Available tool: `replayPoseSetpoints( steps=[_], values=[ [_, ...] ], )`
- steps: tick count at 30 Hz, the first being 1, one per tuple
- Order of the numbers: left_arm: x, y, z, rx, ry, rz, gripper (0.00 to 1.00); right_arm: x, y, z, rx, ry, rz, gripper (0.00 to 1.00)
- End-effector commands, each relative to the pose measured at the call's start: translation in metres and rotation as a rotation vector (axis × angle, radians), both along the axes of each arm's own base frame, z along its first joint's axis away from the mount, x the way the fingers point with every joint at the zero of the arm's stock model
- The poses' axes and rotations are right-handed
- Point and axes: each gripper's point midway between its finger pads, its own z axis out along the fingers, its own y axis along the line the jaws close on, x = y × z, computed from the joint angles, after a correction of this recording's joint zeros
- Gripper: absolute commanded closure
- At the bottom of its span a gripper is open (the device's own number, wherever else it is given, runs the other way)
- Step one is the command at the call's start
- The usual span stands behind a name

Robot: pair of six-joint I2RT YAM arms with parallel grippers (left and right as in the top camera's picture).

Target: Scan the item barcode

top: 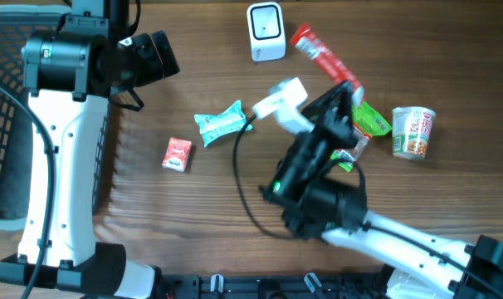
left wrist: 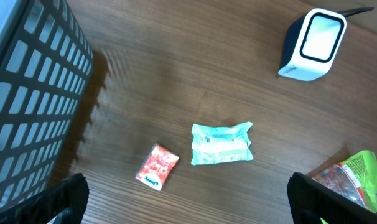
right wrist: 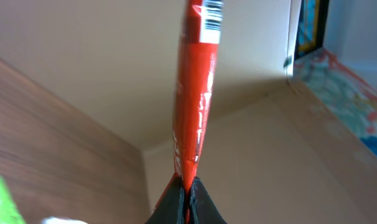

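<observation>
The right gripper [right wrist: 187, 194] is clenching one end of a long red plastic snack packet [right wrist: 195, 99], lifting it at one o'clock over the wooden table [top: 210, 199], its barcode [right wrist: 212, 15] at the far end, near the white box-shaped scanner [top: 266, 31] at twelve. The left gripper [left wrist: 188, 208] is hovering released at ten o'clock.

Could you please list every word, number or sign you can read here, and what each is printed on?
Nothing here is legible as words.
On the red packet: a barcode near its far end, digits too small to read.
On the small red box: white print, blurred.
On the teal packet: print, blurred.
On the green packet: print, blurred.
On the noodle cup: label print, too small.
</observation>
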Motion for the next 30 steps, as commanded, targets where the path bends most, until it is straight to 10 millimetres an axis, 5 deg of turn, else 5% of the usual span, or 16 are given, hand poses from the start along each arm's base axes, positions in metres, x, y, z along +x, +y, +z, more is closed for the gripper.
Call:
replayPoseSetpoints(
  steps=[1, 5, 12, 20, 26, 28, 30],
  values=[
    [0.0, 0.001, 0.001, 0.006, -0.002, -0.015, 0.0, 0.022, -0.03, -0.002, -0.044, 0.013, -0.112, 0.96],
    [0.0, 0.001, 0.001, 0.006, -0.003, -0.015, 0.0, 0.062, -0.053, -0.025, -0.1, 0.029, -0.177, 0.96],
    [0.0, 0.001, 0.001, 0.006, -0.003, -0.015, 0.0, 0.119, -0.055, -0.124, -0.039, 0.159, -0.059, 0.96],
    [0.0, 0.001, 0.001, 0.006, -0.002, -0.015, 0.0, 0.127, -0.03, -0.188, 0.154, 0.305, 0.13, 0.96],
    [0.0, 0.001, 0.001, 0.006, -0.002, -0.015, 0.0, 0.116, -0.007, -0.249, 0.609, 0.532, 0.252, 0.96],
    [0.0, 0.001, 0.001, 0.006, -0.002, -0.015, 0.0, 0.114, 0.006, -0.249, 0.817, 0.618, 0.293, 0.96],
    [0.0, 0.001, 0.001, 0.006, -0.002, -0.015, 0.0, 0.115, 0.023, -0.223, 1.019, 0.701, 0.368, 0.96]
  ],
)
